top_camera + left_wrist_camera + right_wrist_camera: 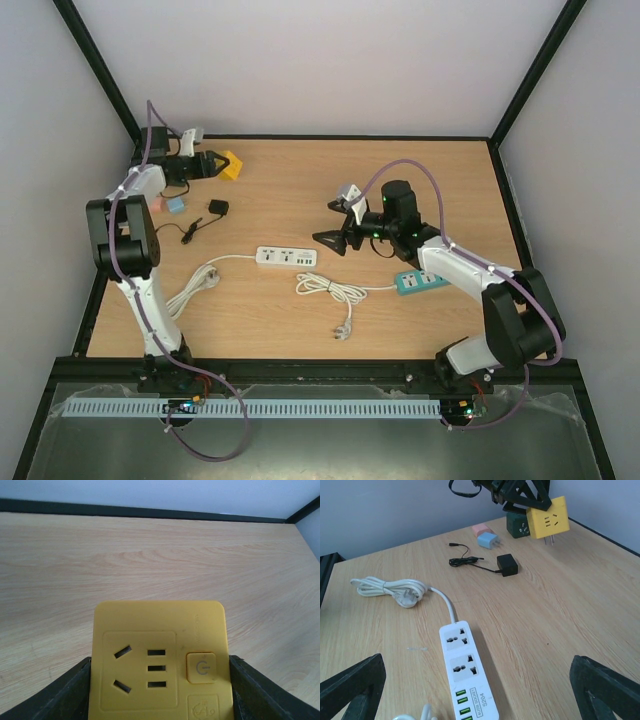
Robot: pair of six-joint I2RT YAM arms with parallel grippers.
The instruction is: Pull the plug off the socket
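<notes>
A yellow plug point(232, 164) with a socket face and power button hangs above the table's back left, my left gripper point(220, 165) shut on its sides. The left wrist view shows the yellow plug point(160, 660) clamped between both dark fingers point(260, 695). From the right wrist, the yellow plug point(548, 520) has its metal pins bare in the air, beside a dark green cube point(517, 527). The white socket strip point(287, 257) lies mid-table with nothing plugged in. My right gripper point(325, 238) hovers open just right of it, nothing between its spread fingers point(605, 685).
A black adapter point(218, 208) with a thin lead, a blue plug point(175, 204) and a pink one point(158, 202) lie at the left. A teal strip point(420, 281) and its coiled white cable point(330, 290) lie under the right arm. The white strip's cord point(195, 285) is bundled at the left.
</notes>
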